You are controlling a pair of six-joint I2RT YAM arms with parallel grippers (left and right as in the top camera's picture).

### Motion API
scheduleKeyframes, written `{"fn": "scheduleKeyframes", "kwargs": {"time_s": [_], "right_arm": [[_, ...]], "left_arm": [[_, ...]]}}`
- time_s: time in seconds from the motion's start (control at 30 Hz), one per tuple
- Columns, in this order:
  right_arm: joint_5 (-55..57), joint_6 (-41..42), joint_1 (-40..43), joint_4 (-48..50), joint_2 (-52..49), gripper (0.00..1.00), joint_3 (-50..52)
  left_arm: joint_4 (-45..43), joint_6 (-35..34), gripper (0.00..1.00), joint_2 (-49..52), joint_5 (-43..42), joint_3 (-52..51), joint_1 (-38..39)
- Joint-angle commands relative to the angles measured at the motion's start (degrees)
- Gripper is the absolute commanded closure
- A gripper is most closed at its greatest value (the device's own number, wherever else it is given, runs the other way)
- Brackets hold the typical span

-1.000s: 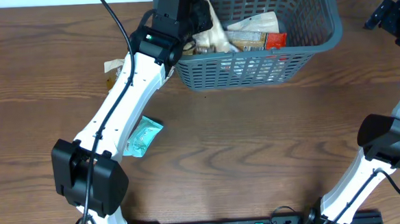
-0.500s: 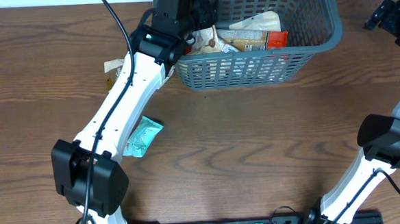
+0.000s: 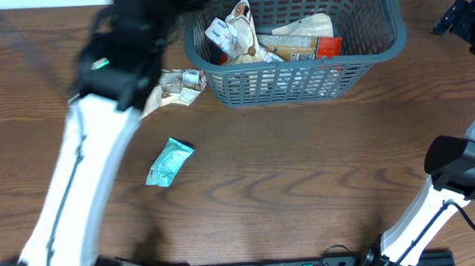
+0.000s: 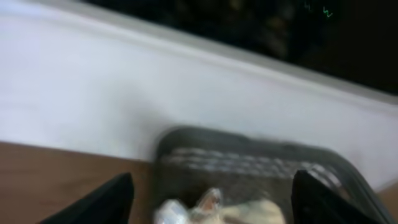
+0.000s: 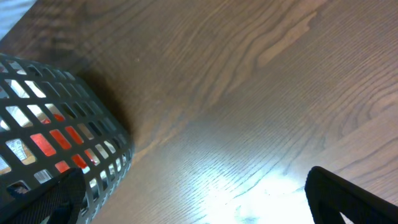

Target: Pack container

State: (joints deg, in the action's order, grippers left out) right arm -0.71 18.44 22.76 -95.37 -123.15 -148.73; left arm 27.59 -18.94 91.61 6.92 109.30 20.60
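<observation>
The container [image 3: 364,57], a dark grey-blue lattice basket, stands at the table's far edge and holds several snack packets. These include a white-and-beige packet [image 3: 231,34], a tan packet [image 3: 301,33] and a red one [image 3: 328,48]. My left arm [image 3: 98,108] is a blur left of the basket. In the left wrist view my left gripper [image 4: 212,180] is open and empty, and looks out almost level, with the container [image 4: 249,163] and the white-and-beige packet [image 4: 208,208] low in view. My right gripper [image 5: 194,180] is open and empty beside the container's corner [image 5: 93,149].
A beige packet [image 3: 174,84] lies on the table just left of the basket. A teal packet [image 3: 170,162] lies nearer the middle left. My right gripper [image 3: 459,15] hangs at the far right edge of the wooden table [image 3: 304,162].
My left gripper has opened and let the white-and-beige packet drop into the basket. The left arm has then swung away to the left, uncovering the packet beside the basket. The right arm is still.
</observation>
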Motion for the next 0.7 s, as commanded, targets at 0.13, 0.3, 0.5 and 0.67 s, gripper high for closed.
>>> {"fn": "scheduleKeyframes", "kwargs": {"time_s": [0.13, 0.3, 0.5, 0.67], "right_arm": [[-0.4, 0.0, -0.3, -0.2, 0.6, 0.01, 0.3], [-0.4, 0.0, -0.3, -0.2, 0.6, 0.01, 0.3], [-0.4, 0.0, -0.3, -0.2, 0.6, 0.01, 0.3], [-0.4, 0.0, -0.3, -0.2, 0.6, 0.01, 0.3]], "left_arm": [[19.3, 1.2, 0.3, -8.7, 5.6, 1.1, -3.3], [29.9, 1.0, 0.3, -10.1, 7.0, 1.1, -3.5], [33.0, -19.4, 0.28, -8.9, 12.3, -2.0, -7.1], [33.5, -40.2, 0.15, -4.4, 12.2, -4.5, -11.7]]}}
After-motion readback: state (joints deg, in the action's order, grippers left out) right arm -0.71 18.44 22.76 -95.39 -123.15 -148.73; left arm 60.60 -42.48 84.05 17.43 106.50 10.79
